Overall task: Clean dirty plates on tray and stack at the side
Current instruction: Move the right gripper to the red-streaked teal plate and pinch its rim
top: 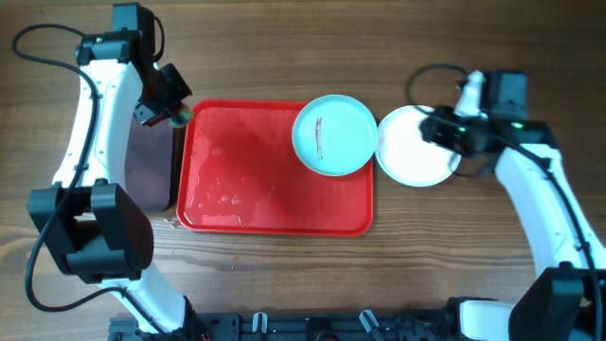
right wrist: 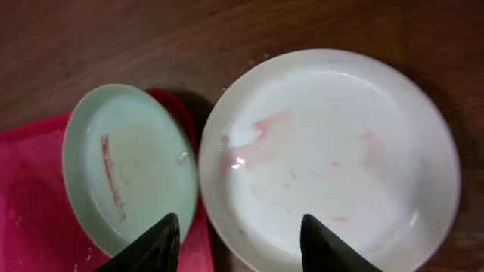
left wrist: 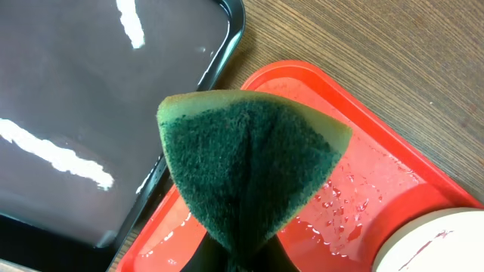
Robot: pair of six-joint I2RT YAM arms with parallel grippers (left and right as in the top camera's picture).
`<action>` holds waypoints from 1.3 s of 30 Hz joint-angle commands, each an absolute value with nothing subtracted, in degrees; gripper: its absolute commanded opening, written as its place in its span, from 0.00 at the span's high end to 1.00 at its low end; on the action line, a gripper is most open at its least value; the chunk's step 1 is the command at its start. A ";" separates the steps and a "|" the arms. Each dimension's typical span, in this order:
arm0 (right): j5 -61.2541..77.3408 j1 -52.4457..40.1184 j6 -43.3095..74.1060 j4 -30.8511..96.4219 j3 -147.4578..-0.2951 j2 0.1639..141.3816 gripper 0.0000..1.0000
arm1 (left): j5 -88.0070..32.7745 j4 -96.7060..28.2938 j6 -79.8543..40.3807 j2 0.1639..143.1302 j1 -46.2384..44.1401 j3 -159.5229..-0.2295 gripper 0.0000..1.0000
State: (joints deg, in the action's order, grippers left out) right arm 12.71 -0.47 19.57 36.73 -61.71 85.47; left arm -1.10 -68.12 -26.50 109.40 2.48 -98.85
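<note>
Gripping L hand (top: 171,107): clamps green sponge (left wrist: 249,166) over red tray's (top: 246,185) left rim, by black tray (left wrist: 76,91).
R hand (right wrist: 242,234): part open, above white plate (right wrist: 333,151) on worktop (top: 426,270).
Turquoise plate (top: 333,134): smeared, tray's far-right corner.

We can read no text, label, brand, number or sign on anything in these three views.

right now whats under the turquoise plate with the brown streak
The large red rectangular plastic tray: the pale turquoise round plate rests on its far right corner, overhanging the rim. The tray surface beneath it is covered, so anything there cannot be seen.
</note>
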 commanded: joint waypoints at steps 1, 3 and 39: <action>6.92 -3.44 23.79 37.08 -61.98 85.86 0.49 | -0.12 -68.01 -27.27 108.77 2.48 -98.56 0.96; 7.88 -3.55 23.97 36.97 -61.98 86.48 0.49 | -0.12 -67.99 -27.27 108.77 2.48 -98.56 0.96; 13.96 -13.10 24.23 27.90 -61.98 101.01 0.78 | -0.12 -67.99 -27.27 108.77 2.48 -98.56 0.96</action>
